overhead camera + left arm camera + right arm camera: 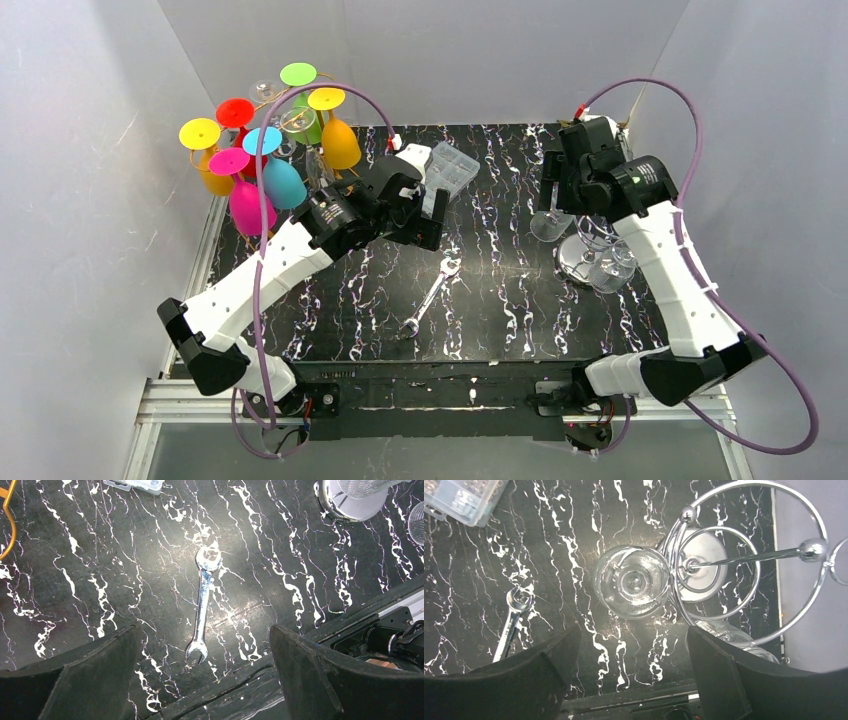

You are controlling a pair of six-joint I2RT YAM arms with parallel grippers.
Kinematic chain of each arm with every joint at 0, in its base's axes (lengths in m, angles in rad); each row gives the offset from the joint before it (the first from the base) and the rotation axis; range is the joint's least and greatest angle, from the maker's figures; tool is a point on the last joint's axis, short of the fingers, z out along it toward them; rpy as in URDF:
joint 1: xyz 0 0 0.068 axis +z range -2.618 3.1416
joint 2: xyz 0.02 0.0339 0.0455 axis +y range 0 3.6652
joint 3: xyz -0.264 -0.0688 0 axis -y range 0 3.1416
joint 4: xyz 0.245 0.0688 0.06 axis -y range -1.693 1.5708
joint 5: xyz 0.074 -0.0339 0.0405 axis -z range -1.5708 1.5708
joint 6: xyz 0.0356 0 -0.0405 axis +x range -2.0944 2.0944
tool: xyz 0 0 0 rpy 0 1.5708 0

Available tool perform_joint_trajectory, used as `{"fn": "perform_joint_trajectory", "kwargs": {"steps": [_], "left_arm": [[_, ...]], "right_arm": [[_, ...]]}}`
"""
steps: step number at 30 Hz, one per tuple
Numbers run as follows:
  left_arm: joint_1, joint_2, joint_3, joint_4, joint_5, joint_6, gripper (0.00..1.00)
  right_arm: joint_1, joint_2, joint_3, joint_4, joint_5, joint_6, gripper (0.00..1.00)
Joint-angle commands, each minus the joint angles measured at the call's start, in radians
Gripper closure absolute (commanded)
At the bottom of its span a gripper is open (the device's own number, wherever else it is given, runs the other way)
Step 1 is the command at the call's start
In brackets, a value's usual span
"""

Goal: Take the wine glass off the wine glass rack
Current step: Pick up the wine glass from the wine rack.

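A clear wine glass (633, 582) (550, 225) shows from above, right beside the chrome wire wine glass rack (809, 550) (580, 258). I cannot tell whether the glass touches the wire. A second clear glass (734, 635) (612, 272) sits under the rack's rings. My right gripper (633, 635) (553, 188) hovers over the first glass, open, and holds nothing. Left of centre, my left gripper (205, 630) (425, 215) is open and holds nothing.
A steel wrench (430, 297) (202, 610) (511, 620) lies mid-table. A clear plastic box (450, 170) (459, 500) sits at the back. A gold rack of coloured glasses (262, 150) stands back left. White walls close in on both sides.
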Motion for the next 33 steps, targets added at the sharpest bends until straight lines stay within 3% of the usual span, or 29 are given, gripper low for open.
{"fn": "perform_joint_trajectory", "kwargs": {"steps": [1, 23, 33], "left_arm": [[0.003, -0.006, 0.023, 0.008, 0.002, 0.014, 0.01], [0.014, 0.018, 0.027, 0.017, 0.009, 0.020, 0.01], [0.029, 0.074, 0.046, 0.072, 0.088, -0.024, 0.01]], "right_arm": [[-0.055, 0.012, -0.023, 0.060, -0.085, -0.008, 0.15], [-0.156, 0.062, -0.081, 0.157, -0.201, -0.022, 0.30], [-0.161, 0.058, -0.062, 0.137, -0.191, -0.025, 0.55]]}}
